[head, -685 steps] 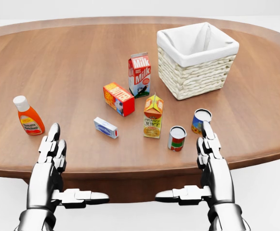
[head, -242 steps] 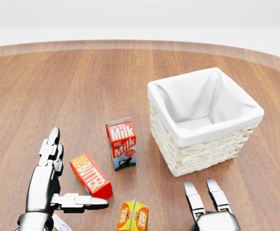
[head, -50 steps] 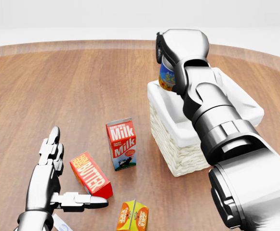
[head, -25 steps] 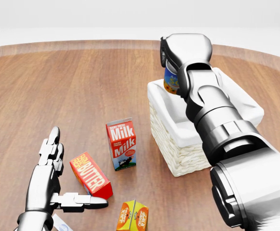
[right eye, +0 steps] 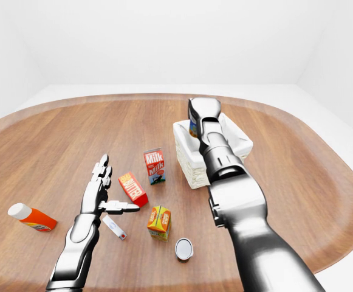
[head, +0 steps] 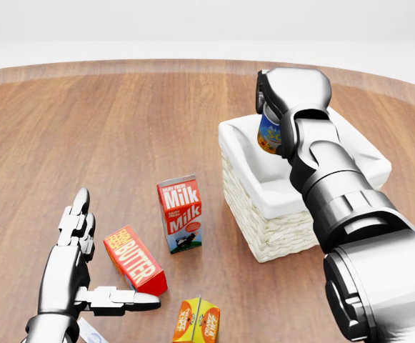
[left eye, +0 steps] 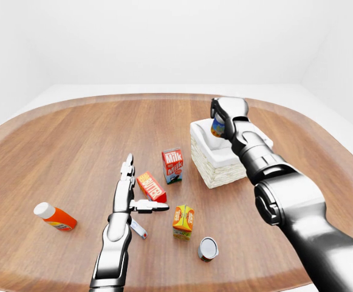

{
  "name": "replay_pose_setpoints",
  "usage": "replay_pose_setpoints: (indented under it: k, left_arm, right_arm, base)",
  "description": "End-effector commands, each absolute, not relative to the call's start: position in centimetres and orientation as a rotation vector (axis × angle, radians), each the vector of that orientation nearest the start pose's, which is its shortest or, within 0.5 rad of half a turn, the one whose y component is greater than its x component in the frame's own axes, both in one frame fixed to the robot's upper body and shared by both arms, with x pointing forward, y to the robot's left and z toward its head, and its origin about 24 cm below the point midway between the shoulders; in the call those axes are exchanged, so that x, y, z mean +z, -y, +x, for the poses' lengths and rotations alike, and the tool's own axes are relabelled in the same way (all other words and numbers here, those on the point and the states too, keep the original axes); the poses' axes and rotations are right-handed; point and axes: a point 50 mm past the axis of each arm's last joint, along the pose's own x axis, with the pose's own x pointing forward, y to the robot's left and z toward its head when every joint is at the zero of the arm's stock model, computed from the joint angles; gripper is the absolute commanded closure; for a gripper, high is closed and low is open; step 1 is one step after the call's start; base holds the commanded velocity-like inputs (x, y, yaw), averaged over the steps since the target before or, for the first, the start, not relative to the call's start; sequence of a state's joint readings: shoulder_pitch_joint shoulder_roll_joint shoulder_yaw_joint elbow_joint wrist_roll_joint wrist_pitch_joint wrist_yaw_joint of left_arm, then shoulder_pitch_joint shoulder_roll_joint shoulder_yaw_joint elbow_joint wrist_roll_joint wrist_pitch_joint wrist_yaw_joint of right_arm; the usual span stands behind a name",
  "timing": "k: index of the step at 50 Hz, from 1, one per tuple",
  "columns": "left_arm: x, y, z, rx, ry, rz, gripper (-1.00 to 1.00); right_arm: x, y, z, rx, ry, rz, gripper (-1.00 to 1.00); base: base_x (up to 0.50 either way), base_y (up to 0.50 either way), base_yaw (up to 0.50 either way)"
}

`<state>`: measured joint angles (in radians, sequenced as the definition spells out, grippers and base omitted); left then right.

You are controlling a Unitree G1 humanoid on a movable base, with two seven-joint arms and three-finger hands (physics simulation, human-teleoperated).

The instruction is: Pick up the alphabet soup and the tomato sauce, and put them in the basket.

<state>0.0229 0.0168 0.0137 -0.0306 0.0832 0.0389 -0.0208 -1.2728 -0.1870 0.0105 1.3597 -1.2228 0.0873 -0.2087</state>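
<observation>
Alphabet soup (head: 268, 133), a single blue-labelled can, is gripped by the closed fingers of the right hand (head: 291, 91) and held over the open top of the basket (head: 264, 232), apparently so that it can be released onto the white lining. One second can (left eye: 208, 248), probably the tomato sauce, stands upright on the table (left eye: 73, 140) at the bottom of the left-eye view, well apart from the basket and not yet collected. The left hand (head: 75, 246) is kept spread and empty near the butter box (head: 133, 259). One milk carton (head: 181, 214), one juice carton (left eye: 183, 220), one small white box (right eye: 113, 227) and one orange bottle (left eye: 54, 216) are counted.
</observation>
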Motion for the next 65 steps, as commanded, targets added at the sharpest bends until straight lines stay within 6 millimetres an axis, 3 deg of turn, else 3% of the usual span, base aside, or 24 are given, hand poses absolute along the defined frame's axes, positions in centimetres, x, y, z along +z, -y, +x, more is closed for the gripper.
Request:
replay_pose_setpoints:
  k: [1, 30, 56, 57, 60, 61, 65]
  left_arm:
    - [4.0, -15.6, 25.0, -0.009, -0.024, 0.081, -1.00]
    - [4.0, -15.6, 24.9, -0.012, -0.022, 0.084, -1.00]
    - [3.9, -15.5, 24.9, -0.012, -0.023, 0.083, -1.00]
    - [4.0, -15.5, 24.9, -0.011, -0.023, 0.083, -1.00]
    - [3.9, -15.6, 24.9, -0.011, -0.023, 0.082, -1.00]
    - [3.9, -15.6, 24.9, -0.011, -0.023, 0.082, -1.00]
    - [3.9, -15.6, 24.9, -0.011, -0.023, 0.082, -1.00]
  right_arm:
    - [17.2, 14.5, 42.7, -0.122, 0.027, -1.486, 1.00]
    - [14.2, 14.7, 42.0, -0.098, -0.023, -1.462, 1.00]
    - [14.5, 14.7, 42.2, -0.084, -0.029, -1.467, 1.00]
    - [14.5, 14.7, 42.2, -0.081, -0.030, -1.469, 0.79]
    - [14.2, 14.7, 42.1, -0.084, -0.032, -1.468, -0.84]
    - [14.5, 14.7, 42.2, -0.076, -0.034, -1.474, -1.00]
    - [14.6, 14.7, 42.2, -0.072, -0.035, -1.476, -1.00]
  base:
    - [0.00, 0.00, 0.00]
    - [0.00, 0.00, 0.00]
    - [0.00, 0.00, 0.00]
    - [0.00, 0.00, 0.00]
    - [0.00, 0.00, 0.00]
    - [0.00, 0.00, 0.00]
    - [0.00, 0.00, 0.00]
